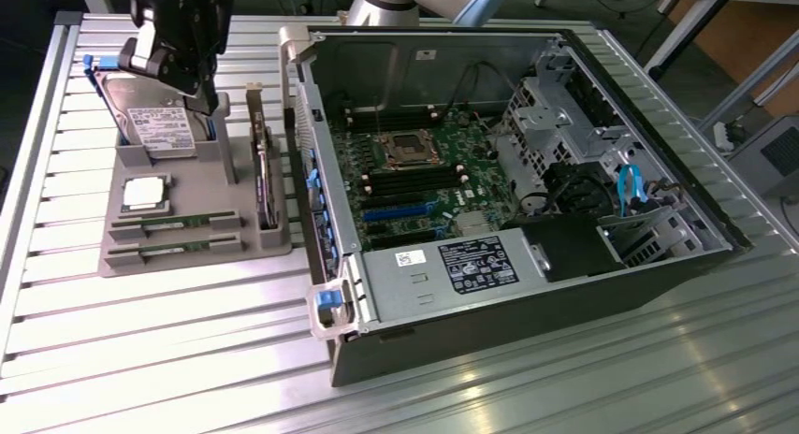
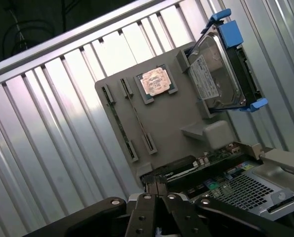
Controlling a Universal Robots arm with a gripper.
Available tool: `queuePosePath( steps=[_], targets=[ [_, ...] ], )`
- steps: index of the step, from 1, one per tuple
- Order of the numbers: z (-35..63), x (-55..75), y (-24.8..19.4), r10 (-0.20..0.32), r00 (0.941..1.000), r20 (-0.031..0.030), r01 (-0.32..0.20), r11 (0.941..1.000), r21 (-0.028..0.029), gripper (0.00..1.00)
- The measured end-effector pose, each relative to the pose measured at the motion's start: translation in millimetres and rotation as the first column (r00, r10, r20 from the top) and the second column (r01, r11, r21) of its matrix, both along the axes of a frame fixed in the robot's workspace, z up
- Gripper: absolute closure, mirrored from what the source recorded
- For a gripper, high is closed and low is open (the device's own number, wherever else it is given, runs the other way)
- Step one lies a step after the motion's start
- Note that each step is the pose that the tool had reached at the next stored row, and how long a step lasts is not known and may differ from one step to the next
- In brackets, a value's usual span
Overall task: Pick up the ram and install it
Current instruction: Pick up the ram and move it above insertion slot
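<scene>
Two ram sticks (image 1: 175, 225) (image 1: 175, 250), thin and green, lie side by side in slots at the front of a grey holder (image 1: 250, 247). The wrist view looks down on them as two narrow strips (image 2: 118, 123) (image 2: 137, 116). My gripper (image 1: 206, 105) hangs above the back of the holder, over the hard drive (image 1: 156, 125), well away from the sticks. Its black fingers (image 2: 147, 189) are pressed together with nothing between them, so my gripper (image 2: 156, 190) is shut and holds nothing.
The holder also carries a CPU (image 1: 144, 193), the blue-railed hard drive (image 2: 218, 74) and an upright expansion card (image 1: 262, 172). An open computer case (image 1: 624, 294) stands to the exterior view's right, its motherboard (image 1: 399, 177) exposed. Everything rests on a ribbed metal table (image 1: 150, 350).
</scene>
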State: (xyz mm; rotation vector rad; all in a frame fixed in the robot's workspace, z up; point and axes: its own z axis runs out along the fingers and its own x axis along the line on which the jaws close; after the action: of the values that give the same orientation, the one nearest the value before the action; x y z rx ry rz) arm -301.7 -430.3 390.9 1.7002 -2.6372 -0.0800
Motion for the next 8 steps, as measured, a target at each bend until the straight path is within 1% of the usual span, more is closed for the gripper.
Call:
queuePosePath(
  steps=[8],
  targets=[
    [0.0, 0.0, 0.0, 0.041, 0.9992, 0.0, -0.041, 0.9992, 0.0, 0.9]
  ],
)
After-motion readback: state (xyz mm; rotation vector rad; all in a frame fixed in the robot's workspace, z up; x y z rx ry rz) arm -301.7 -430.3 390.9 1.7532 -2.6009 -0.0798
